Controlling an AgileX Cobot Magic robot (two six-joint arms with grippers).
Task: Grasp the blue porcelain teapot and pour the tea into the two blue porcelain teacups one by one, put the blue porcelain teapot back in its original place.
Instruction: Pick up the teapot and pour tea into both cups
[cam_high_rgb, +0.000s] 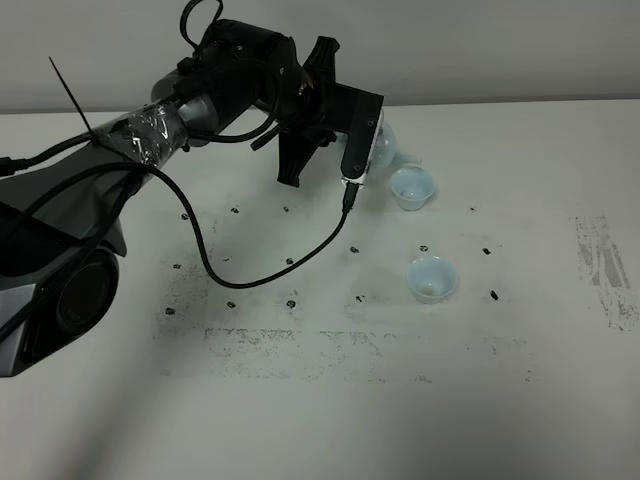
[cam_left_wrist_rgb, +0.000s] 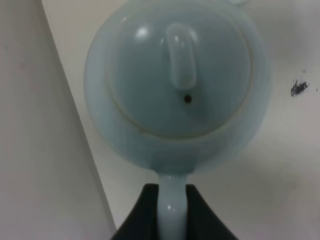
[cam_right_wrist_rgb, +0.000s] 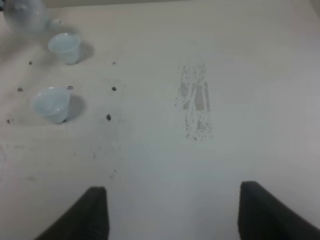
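The blue porcelain teapot (cam_left_wrist_rgb: 175, 85) fills the left wrist view from above, lid knob up. My left gripper (cam_left_wrist_rgb: 172, 215) is shut on its loop handle, one black finger (cam_left_wrist_rgb: 145, 215) on each side. From the high camera the teapot (cam_high_rgb: 393, 150) (cam_high_rgb: 378, 140) shows only partly behind the left gripper, at the back of the table. Its spout points toward the far teacup (cam_high_rgb: 411, 187); the near teacup (cam_high_rgb: 433, 278) stands in front. The pot is lifted clear of the table. My right gripper (cam_right_wrist_rgb: 175, 215) is open over bare table, well away from both teacups (cam_right_wrist_rgb: 65, 47) (cam_right_wrist_rgb: 51, 104).
The white table (cam_high_rgb: 320, 400) carries dark specks and a scuffed grey patch (cam_high_rgb: 605, 265) on the right. A black cable (cam_high_rgb: 260, 270) loops down from the left arm onto the table. The table's back edge runs close behind the teapot.
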